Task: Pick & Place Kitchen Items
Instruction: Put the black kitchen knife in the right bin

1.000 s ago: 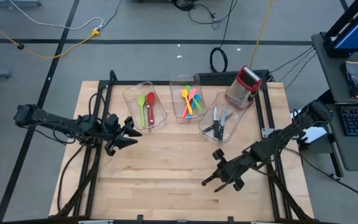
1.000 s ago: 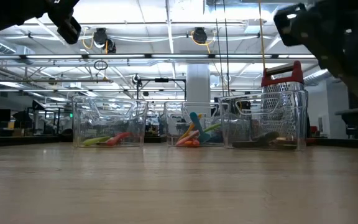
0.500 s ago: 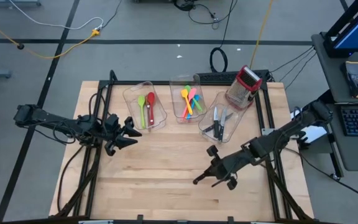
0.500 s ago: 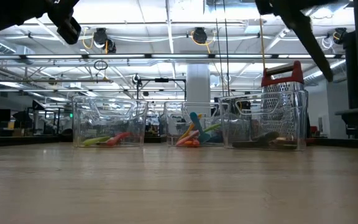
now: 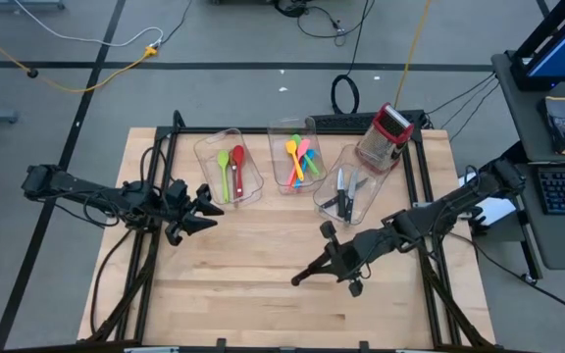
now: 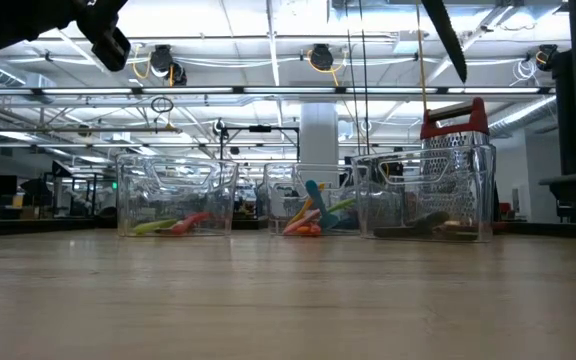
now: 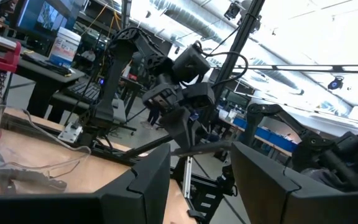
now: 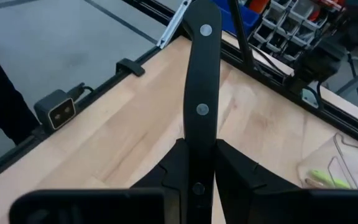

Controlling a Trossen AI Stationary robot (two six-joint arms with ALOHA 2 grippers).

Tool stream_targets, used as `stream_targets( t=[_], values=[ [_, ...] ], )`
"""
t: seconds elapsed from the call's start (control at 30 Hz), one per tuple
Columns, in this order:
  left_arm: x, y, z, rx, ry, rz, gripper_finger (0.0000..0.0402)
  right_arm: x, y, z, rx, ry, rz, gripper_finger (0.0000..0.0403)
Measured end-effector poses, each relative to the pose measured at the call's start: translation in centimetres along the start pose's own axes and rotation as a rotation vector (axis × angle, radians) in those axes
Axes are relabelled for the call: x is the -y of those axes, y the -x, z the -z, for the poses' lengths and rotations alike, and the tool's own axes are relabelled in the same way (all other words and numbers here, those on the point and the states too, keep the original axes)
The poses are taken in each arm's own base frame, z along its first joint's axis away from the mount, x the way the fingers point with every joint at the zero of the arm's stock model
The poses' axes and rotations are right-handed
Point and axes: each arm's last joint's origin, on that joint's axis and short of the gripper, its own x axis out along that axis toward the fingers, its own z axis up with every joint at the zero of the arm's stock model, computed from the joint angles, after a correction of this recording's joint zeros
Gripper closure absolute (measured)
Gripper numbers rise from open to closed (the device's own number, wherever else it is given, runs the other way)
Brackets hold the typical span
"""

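1. Left claw [image 5: 207, 211] hovers over the surface [image 5: 263, 294] near its left side, fingers parted, holding nothing.
2. Left bin [image 5: 207, 152]: green spoon [image 5: 223, 162] and red spoon [image 5: 237, 162] lie side by side.
3. Middle bin [image 5: 281, 137]: orange, pink and green utensils [image 5: 302, 157] heaped together.
4. Right claw [image 5: 330, 263] above the surface's middle, clamped on a black-handled knife [image 8: 201, 81], which juts out past the fingers.
5. Right bin [image 5: 361, 201]: more black-handled knives [image 5: 345, 191].
6. Grater [image 5: 385, 137] stands inside the right bin, toward the far right corner.
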Motion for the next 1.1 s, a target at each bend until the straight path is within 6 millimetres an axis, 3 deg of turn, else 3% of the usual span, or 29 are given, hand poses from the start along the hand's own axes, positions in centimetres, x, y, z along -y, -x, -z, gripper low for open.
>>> stream_targets(
  t=[0.33,0.77,1.1],
  values=[
    [0.0,0.0,0.0,-0.001,0.004,0.000,0.0229,0.4,0.0,1.2,-0.135,0.215,0.037,0.0355],
    [0.0,0.0,0.0,-0.001,0.019,0.000,0.0229,2.4,1.0,4.7,-0.635,0.685,0.196,0.0355],
    [0.0,0.0,0.0,-0.003,0.009,-0.001,0.0229,4.7,2.1,6.7,-0.856,0.765,0.162,0.0355]
  ],
)
